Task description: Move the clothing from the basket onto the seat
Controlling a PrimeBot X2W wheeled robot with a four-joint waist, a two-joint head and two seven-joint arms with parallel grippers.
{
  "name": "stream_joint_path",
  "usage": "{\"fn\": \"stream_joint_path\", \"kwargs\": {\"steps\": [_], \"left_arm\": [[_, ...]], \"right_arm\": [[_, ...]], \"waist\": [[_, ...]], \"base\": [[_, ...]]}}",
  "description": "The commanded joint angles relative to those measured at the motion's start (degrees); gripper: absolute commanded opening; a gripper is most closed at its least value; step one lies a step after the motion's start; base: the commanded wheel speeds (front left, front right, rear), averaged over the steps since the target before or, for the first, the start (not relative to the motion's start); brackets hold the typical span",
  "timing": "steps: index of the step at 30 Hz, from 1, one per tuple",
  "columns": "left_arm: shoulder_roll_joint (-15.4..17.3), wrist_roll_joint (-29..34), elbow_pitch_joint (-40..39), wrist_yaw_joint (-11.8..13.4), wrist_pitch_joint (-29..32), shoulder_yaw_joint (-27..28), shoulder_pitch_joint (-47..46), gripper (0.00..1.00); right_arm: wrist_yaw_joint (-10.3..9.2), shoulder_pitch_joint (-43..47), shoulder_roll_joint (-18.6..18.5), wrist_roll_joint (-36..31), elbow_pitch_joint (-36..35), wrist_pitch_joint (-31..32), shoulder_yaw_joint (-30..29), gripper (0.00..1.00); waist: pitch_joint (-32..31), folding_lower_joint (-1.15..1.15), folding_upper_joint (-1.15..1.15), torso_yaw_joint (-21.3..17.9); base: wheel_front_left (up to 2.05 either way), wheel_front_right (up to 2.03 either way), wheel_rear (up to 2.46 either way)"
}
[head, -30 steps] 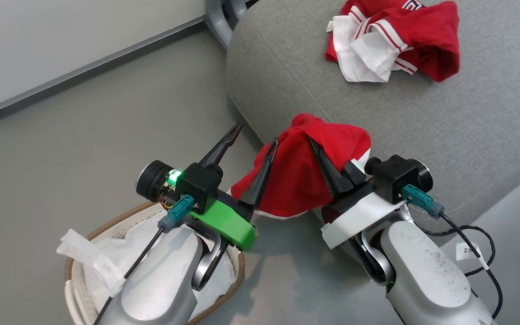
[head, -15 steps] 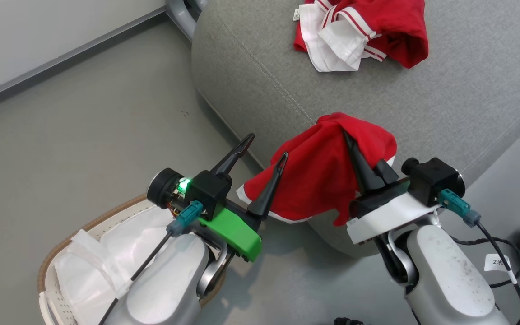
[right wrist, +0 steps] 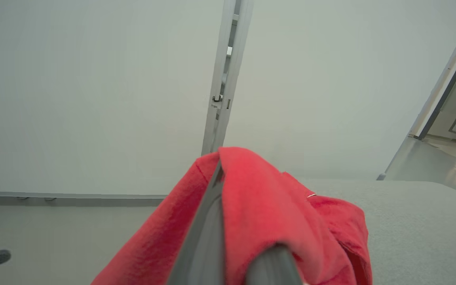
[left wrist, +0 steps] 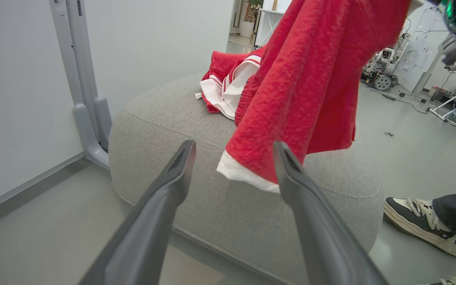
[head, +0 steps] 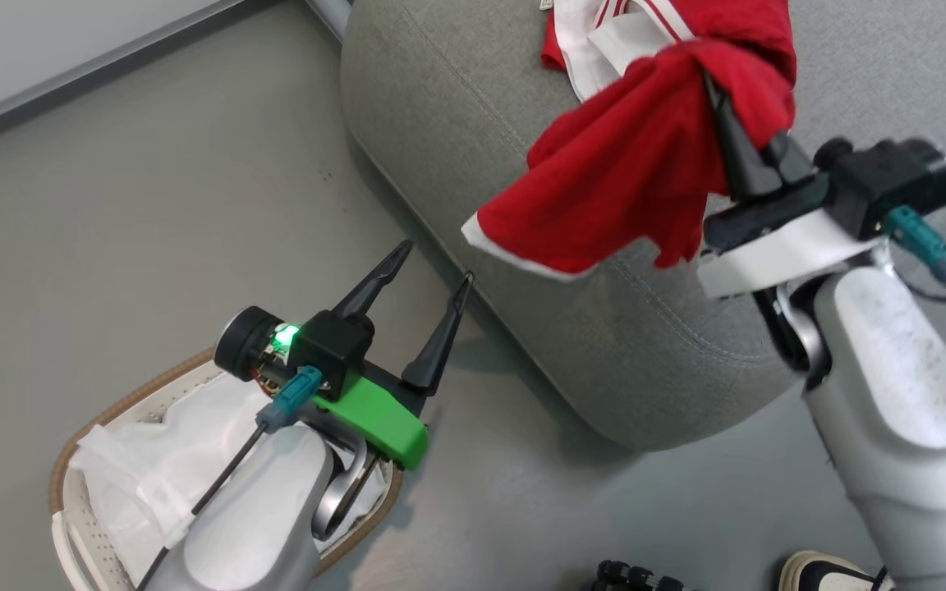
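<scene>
My right gripper is shut on a red piece of clothing with white trim, which hangs from it above the near edge of the grey seat. In the right wrist view the red cloth drapes over the shut gripper. A second red and white garment lies crumpled on the seat further back. Over the floor my left gripper stands open with nothing held, just below the hanging hem. At the lower left, partly under my left arm, sits the basket with its white liner.
A person's shoe and trouser leg stand on the floor to the right of the seat. A grey post rises along the wall behind the seat. Bare grey floor lies between basket and seat.
The head camera has shifted. My right gripper has lifted the red garment higher and further over the seat. The cloth has come away from my left gripper's finger, which stays open.
</scene>
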Motion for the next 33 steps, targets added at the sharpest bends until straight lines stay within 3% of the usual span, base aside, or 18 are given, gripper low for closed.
{"fn": "stream_joint_path", "kwargs": {"steps": [1, 9, 15, 23, 28, 33], "left_arm": [[0.8, 0.9, -0.3, -0.1, 0.0, 0.5, 0.7, 1.00], [2.3, 1.8, -1.1, -0.1, 0.0, 2.0, 1.0, 1.00], [3.2, 2.4, -1.3, -0.1, 0.0, 1.5, -1.7, 1.00], [4.5, 3.1, -1.0, -0.1, 0.0, 0.6, -4.7, 1.00], [4.9, 3.4, -0.9, -0.1, 0.0, -1.1, -6.9, 1.00], [5.1, 3.5, -0.7, -0.1, 0.0, -1.8, -9.3, 1.00]], "right_arm": [[-0.08, -2.7, -1.1, -0.3, 0.4, -0.1, 0.0, 0.00], [-0.08, -16.6, -7.2, -1.2, 4.3, -0.1, -2.7, 0.00], [-0.08, -25.8, -13.6, -3.7, 8.8, -0.1, -9.6, 0.00], [-0.08, -32.0, -19.0, -7.7, 16.4, -0.1, -17.9, 0.00], [-0.08, -33.6, -19.7, -9.5, 20.2, 0.0, -22.3, 0.00], [-0.08, -32.4, -18.0, -10.4, 23.3, 0.0, -26.2, 0.00]], "waist": [[1.2, 0.00, 0.00, 0.0], [5.5, 0.00, 0.00, 0.3], [9.9, 0.00, 0.00, 2.8], [15.4, 0.00, 0.00, 5.5], [18.4, 0.00, 0.00, 6.9], [21.5, 0.00, 0.00, 7.8]], "base": [[0.00, 0.00, 0.00], [0.00, 0.00, 0.00], [0.00, 0.00, 0.00], [0.00, 0.00, 0.00], [0.00, 0.00, 0.00], [0.00, 0.00, 0.00]]}}
